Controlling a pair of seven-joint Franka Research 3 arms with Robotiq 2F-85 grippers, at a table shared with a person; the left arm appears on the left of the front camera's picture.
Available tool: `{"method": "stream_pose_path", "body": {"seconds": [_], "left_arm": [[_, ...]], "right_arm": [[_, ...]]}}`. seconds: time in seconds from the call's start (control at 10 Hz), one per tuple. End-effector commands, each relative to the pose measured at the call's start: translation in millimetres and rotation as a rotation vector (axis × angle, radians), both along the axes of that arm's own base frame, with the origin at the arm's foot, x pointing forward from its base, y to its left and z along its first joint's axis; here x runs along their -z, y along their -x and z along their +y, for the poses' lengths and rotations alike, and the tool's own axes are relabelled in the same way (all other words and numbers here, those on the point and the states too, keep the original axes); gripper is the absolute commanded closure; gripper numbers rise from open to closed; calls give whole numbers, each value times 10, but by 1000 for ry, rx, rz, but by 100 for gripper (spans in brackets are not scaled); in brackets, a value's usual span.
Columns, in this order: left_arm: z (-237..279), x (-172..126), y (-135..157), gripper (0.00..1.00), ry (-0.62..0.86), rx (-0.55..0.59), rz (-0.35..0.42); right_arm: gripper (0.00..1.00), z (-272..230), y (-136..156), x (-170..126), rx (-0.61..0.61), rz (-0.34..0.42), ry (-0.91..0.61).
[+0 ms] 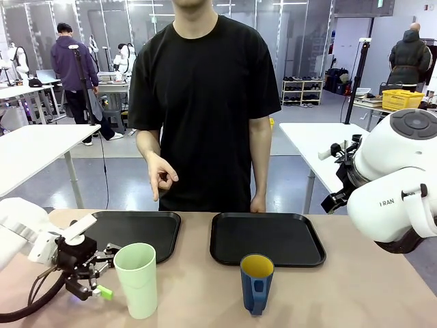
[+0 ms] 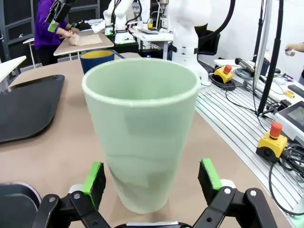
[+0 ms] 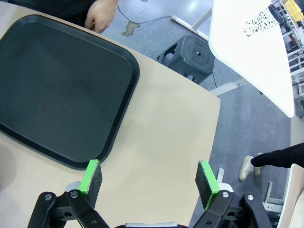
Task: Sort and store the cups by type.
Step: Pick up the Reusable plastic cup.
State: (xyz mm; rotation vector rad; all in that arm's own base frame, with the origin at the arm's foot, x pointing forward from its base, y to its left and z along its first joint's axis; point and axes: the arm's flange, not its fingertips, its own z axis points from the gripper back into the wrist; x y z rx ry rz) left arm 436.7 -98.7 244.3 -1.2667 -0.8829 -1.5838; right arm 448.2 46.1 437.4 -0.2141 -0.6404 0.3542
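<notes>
Blue mug (image 2: 97, 59), upper left, mostly hidden behind mint tumbler (image 2: 142, 118) between spread, untouching left gripper (image 2: 151, 182); right gripper (image 3: 148, 182) spread, empty.

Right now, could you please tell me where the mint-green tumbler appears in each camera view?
Front view: tumbler at lower left, beside the left gripper.
Left wrist view: tumbler centre, between that gripper's open fingers.
Right wrist view: faces the right tray and bare table.
Landmark: blue mug, right of the tumbler in front view, behind it in left wrist view.
</notes>
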Motion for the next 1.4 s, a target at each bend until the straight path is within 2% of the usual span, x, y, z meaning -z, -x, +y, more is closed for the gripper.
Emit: {"method": "stream_pose_path", "body": {"seconds": [0.0, 1.3], "left_arm": [[-119, 83, -25, 0, 51, 12, -30], [-493, 254, -3, 0, 89, 112, 26]], "right_arm": [[0, -1, 1, 13, -8, 1, 8], [0, -1, 1, 13, -8, 1, 8]]}}
